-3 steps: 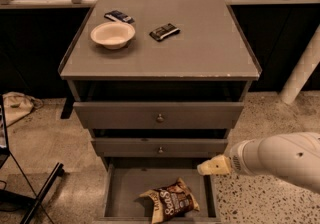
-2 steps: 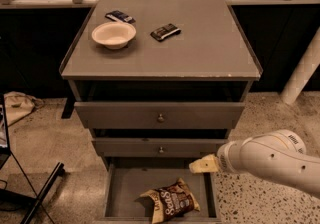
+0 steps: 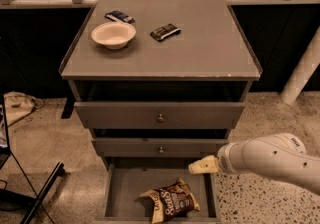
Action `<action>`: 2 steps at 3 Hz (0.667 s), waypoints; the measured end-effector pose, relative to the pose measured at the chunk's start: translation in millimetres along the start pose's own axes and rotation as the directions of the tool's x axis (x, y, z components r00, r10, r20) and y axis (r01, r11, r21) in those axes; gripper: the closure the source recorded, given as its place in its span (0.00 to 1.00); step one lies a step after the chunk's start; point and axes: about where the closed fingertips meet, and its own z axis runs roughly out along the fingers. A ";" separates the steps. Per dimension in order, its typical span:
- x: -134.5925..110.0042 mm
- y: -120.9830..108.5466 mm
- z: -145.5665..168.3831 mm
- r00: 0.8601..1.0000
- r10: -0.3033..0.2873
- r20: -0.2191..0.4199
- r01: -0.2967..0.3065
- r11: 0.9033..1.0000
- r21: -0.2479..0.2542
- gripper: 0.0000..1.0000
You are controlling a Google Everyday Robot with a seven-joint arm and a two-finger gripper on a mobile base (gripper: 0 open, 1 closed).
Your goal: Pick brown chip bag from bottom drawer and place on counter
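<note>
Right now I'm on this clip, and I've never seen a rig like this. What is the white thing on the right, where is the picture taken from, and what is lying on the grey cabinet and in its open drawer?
The white tube coming in from the right is the robot's single arm. The cream tip at its end is the gripper, which serves as the robot's hand. It hovers over the right side of the open bottom drawer, a plain grey box.

There is only one view. It looks down at the front of the cabinet, and where the camera is mounted is not on record.

A crinkly brown chip bag with white lettering lies in that drawer, not held. On the flat grey counter are a cream round bowl, a dark wrapped bar to its right, and a second dark bar behind it.
</note>
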 end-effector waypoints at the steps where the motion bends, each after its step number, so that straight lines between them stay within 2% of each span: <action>1: 7.1 -8.2 29.5 0.997 0.082 0.001 -0.081 0.989 -0.120 0.00; 2: 23.7 -22.9 69.6 0.993 0.114 -0.038 -0.119 0.970 -0.212 0.00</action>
